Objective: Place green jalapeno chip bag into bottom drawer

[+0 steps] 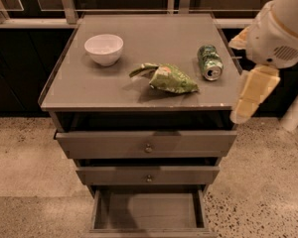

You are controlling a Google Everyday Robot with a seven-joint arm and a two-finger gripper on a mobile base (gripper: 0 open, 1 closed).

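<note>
The green jalapeno chip bag (169, 78) lies crumpled and flat on the grey cabinet top (89, 90), near the front middle. The bottom drawer (148, 212) is pulled out below and its flat interior is bare. My gripper (249, 99) hangs from the white arm (278, 29) at the right, beside the cabinet top's front right corner. It is to the right of the bag and apart from it, holding nothing that I can see.
A white bowl (104, 48) stands at the left of the top. A green soda can (209, 62) lies on its side right of the bag, close to the gripper. Two upper drawers with round knobs (148, 147) are slightly open. Speckled floor surrounds the cabinet.
</note>
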